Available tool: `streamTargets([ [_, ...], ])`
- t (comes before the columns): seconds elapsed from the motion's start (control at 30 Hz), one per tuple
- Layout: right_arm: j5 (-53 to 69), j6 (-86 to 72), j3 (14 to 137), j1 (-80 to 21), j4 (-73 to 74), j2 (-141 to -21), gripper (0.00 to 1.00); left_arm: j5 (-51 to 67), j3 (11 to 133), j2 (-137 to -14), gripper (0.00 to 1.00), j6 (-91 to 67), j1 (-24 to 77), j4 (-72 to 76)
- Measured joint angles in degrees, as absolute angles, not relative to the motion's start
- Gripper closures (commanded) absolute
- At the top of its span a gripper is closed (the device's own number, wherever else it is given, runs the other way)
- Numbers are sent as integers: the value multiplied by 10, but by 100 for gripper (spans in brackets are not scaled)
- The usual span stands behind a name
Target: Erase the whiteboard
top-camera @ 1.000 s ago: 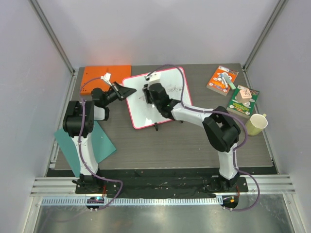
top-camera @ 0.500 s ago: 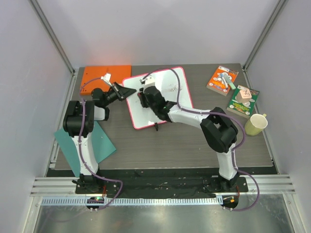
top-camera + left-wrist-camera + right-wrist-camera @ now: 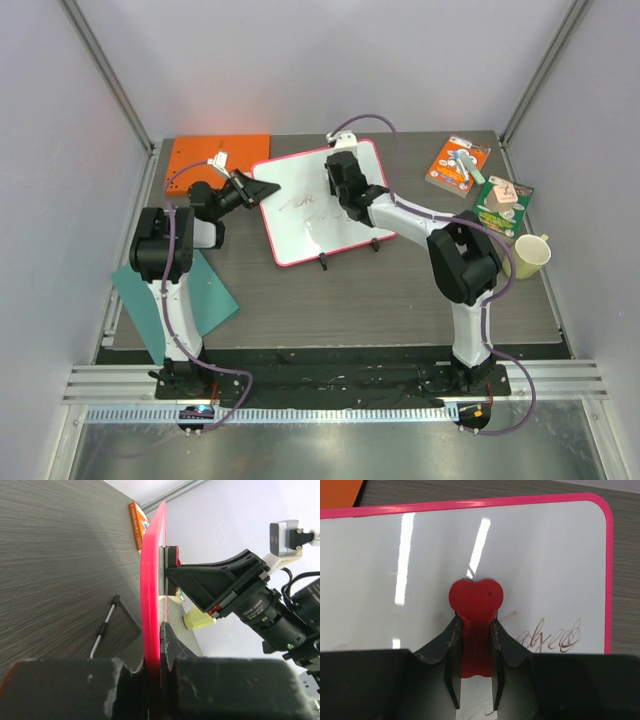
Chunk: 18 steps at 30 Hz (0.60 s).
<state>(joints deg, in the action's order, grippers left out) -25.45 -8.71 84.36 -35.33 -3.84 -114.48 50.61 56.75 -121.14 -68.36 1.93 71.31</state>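
Now | my left claw (image 3: 252, 187) shut tight on whiteboard (image 3: 300, 225) edge, back of table (image 3: 400, 290) | my right claw (image 3: 475, 630) narrow, holding red eraser (image 3: 475, 597) against it | danger: if I push hard, whiteboard may slip loose; scribbles (image 3: 551, 636) could get missed

No word I can read with certainty. Whiteboard (image 3: 545, 555): brown cursive scrawl (image 3: 550, 636) by right rim, close under my right wrist camera; looped letters run together, spelling unclear. More brown strokes at lower edge of that view, cut off. From overhead, faint dark scribbles (image 3: 303, 207) mid-board, too small for me to read. Orange-brown pack (image 3: 457, 165) and green pack (image 3: 501, 205) at far right: printed pictures and coloured patches, lettering too small. Through my left wrist camera, no legible mark on anything.
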Motion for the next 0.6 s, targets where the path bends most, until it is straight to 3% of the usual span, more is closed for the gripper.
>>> streamTargets([
  [0.6, -238, -52, 824, -472, -6, -1136, 99, 493, 530, -1195, 100, -666, 19, 739],
])
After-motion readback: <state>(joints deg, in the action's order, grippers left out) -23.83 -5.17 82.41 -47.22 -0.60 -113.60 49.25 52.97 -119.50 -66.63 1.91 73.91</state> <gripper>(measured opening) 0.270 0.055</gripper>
